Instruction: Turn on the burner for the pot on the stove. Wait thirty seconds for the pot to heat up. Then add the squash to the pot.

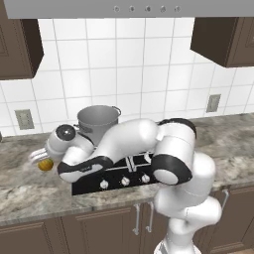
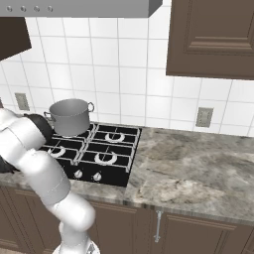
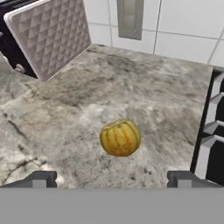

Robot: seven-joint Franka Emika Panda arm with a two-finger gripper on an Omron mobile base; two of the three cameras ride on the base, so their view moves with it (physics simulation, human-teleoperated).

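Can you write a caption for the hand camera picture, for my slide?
Open gripper hovering above the yellow-orange squash on the marbled countertop, beside the stove.

Two rear base views sharing the stove (image 1: 119, 176); hand view close above counter (image 3: 65, 113).

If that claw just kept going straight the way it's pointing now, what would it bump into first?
Most likely the squash. In the hand view it lies on the counter straight ahead, between the open gripper's fingertips. How far off it is, is hard to judge.
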